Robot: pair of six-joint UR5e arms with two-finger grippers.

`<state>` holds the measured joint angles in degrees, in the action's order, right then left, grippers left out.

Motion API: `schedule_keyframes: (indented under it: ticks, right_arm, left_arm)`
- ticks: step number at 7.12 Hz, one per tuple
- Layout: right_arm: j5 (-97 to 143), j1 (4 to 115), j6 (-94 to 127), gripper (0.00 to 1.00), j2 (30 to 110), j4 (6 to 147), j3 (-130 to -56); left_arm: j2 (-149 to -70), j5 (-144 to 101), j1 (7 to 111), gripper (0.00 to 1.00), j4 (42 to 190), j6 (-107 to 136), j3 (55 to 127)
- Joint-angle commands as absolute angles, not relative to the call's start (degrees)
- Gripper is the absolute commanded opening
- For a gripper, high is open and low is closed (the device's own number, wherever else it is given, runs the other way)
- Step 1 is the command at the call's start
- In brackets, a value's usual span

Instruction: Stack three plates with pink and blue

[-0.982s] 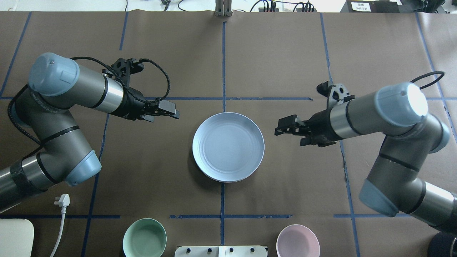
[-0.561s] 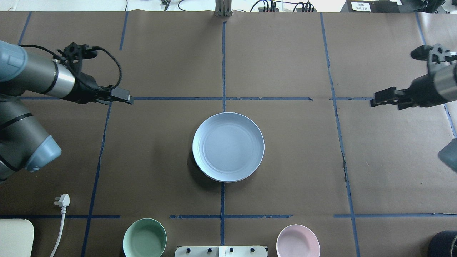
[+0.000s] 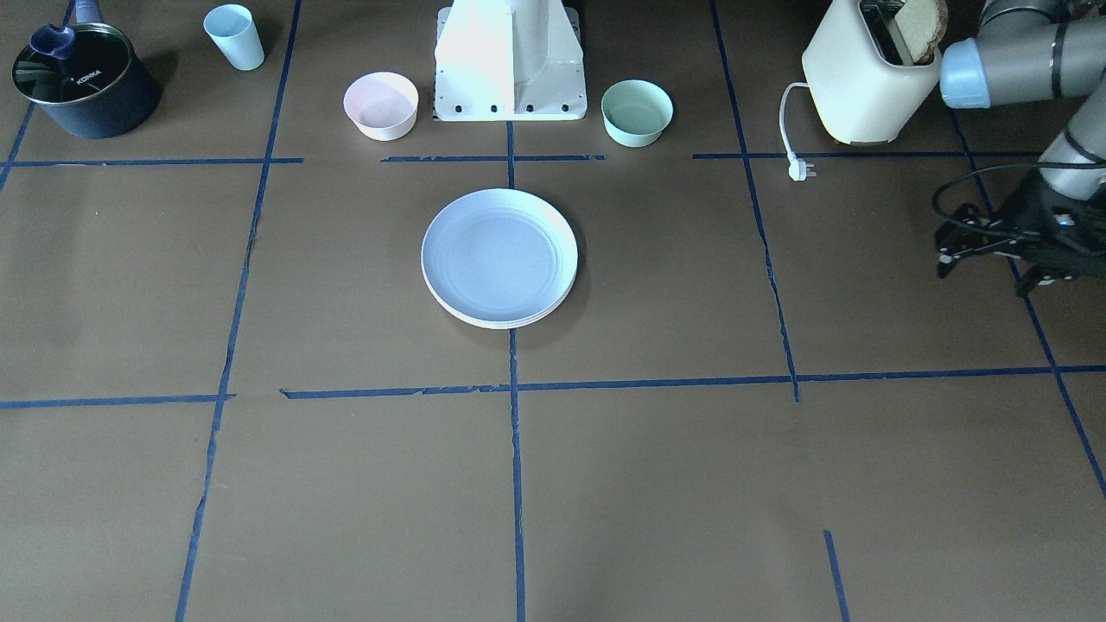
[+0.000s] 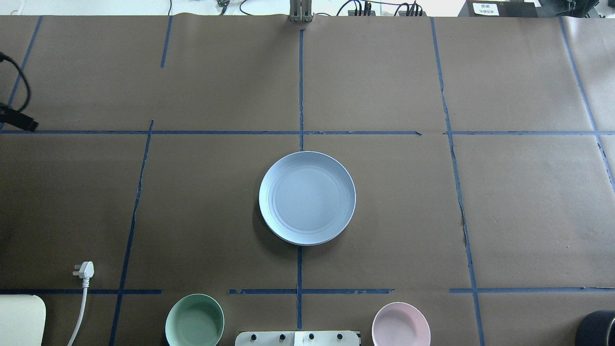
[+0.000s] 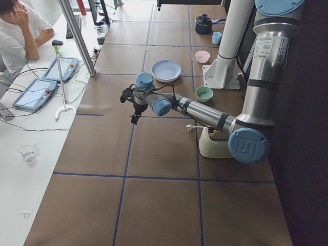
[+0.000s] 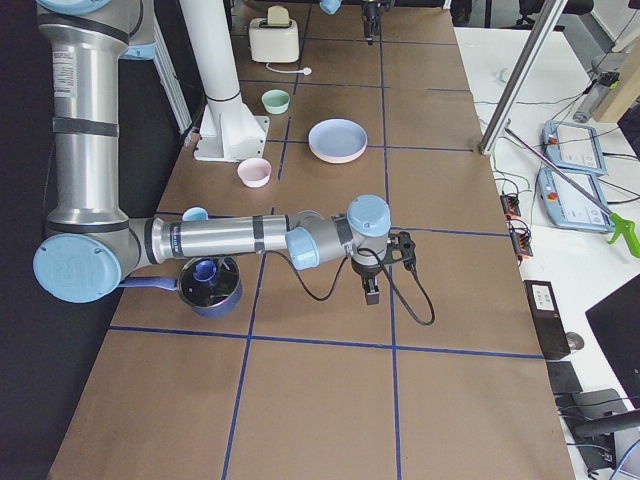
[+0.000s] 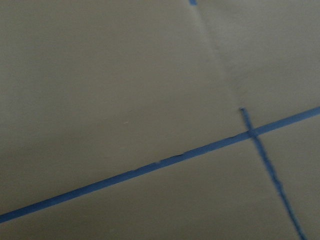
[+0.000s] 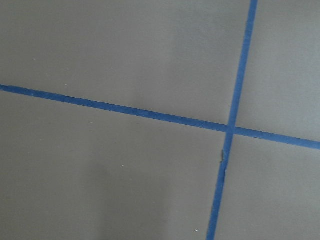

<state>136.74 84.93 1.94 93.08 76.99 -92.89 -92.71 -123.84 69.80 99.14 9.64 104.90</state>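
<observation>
Plates [image 4: 307, 198] stacked at tabletop [image 4: 408, 216] centre.
Matte, round, ringed, blue on top; neither left gripper [image 3: 948, 250] nor right gripper [image 6: 371, 292] is clenched.

Matte brown across the counter [image 4: 384, 72], ruled into a grid by dark blue tape lines, frayed in places. Light blue on the top plate [image 4: 307, 197] at the counter's middle, with faint concentric rings inside the rim; cream-white on the edges of the lower plates [image 3: 508, 324] showing beneath, any pink there too thin to tell. Plain and unpatterned, the mint-green bowl [image 4: 194, 321] and the pale pink bowl [image 4: 400, 324] by the robot-side edge. Cream on the toaster [image 3: 864, 86], white on its plug [image 4: 84, 270] and cord. Dark navy on the pot [image 3: 82, 95], pale blue on the cup [image 3: 234, 36]. Grey with pale blue caps along the left arm [image 5: 205, 110] and the right arm [image 6: 220, 237]; black on the left hand [image 3: 949, 250] and the right hand [image 6: 371, 290]
</observation>
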Motion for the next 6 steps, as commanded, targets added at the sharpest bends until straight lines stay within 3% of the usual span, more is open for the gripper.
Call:
schedule_keyframes:
  ticks: [1, 6]
  right_arm:
    - [136.5, 87.5, -5.8, 1.00, 93.0, 83.4, -91.8]
    - [135.2, 87.5, -6.7, 1.00, 90.6, 86.7, -92.5]
  left_arm:
    - [-89.0, -132.3, 81.3, 1.00, 86.8, -5.2, 105.0]
    - [-85.3, -137.6, 85.1, 1.00, 81.1, -6.7, 103.9]
